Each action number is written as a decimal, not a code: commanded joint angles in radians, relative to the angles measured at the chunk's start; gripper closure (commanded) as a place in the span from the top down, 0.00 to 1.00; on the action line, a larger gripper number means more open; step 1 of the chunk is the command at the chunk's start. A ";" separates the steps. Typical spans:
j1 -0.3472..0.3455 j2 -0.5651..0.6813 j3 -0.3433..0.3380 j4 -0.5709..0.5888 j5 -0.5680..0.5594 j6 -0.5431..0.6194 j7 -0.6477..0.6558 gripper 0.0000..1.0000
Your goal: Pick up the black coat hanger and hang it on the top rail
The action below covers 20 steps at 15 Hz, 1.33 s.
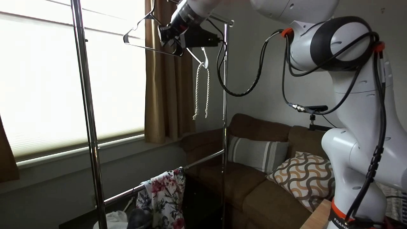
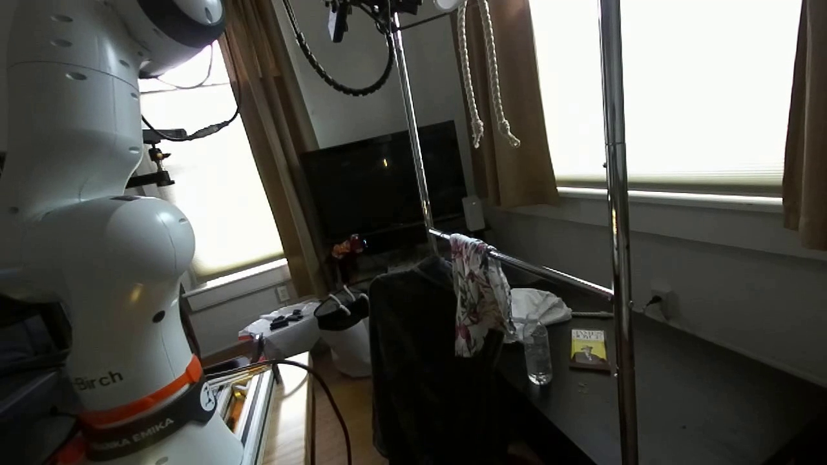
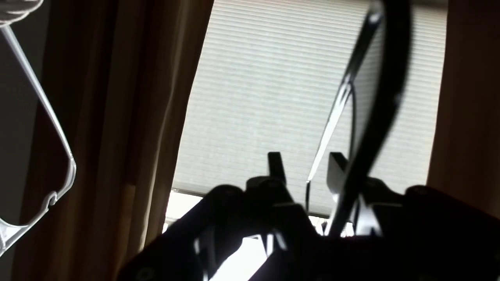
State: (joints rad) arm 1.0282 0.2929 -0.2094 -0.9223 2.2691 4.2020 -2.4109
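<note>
The black coat hanger (image 1: 149, 16) shows in an exterior view at the top, with its hook running up out of the picture, so whether the hook touches the rail cannot be seen. Its sloping bar is close up in the wrist view (image 3: 388, 93). My gripper (image 1: 163, 37) is at the hanger's near side. In the wrist view my gripper (image 3: 305, 166) has its fingertips apart; the hanger's thick bar crosses in front of the right finger, and its thin bar shows in the gap. The top rail (image 1: 219, 19) shows only near its far end, above and behind my gripper.
A white hanger (image 1: 206, 62) with rope (image 1: 196, 92) hangs close behind my gripper. It also shows in the wrist view (image 3: 50, 109). The rack's uprights (image 1: 85, 95) flank the area. A floral cloth (image 1: 168, 194) hangs on the lower crossbar (image 1: 205, 158). Curtain and window stand behind.
</note>
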 commanded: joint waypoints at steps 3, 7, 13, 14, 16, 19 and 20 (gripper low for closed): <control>-0.043 -0.021 0.019 0.098 0.062 0.038 -0.071 0.83; -0.082 -0.102 0.052 0.079 0.075 0.046 -0.098 1.00; -0.099 -0.214 0.092 0.046 -0.033 0.028 -0.078 1.00; -0.115 -0.233 0.113 0.037 -0.046 0.030 -0.078 1.00; -0.108 -0.269 0.106 0.007 -0.093 0.035 -0.050 1.00; -0.120 -0.327 0.059 -0.117 -0.297 0.031 0.049 1.00; -0.131 -0.347 0.054 -0.164 -0.353 0.031 0.052 1.00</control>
State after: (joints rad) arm 0.9027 0.0292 -0.1297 -0.9144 2.0512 4.2157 -2.4212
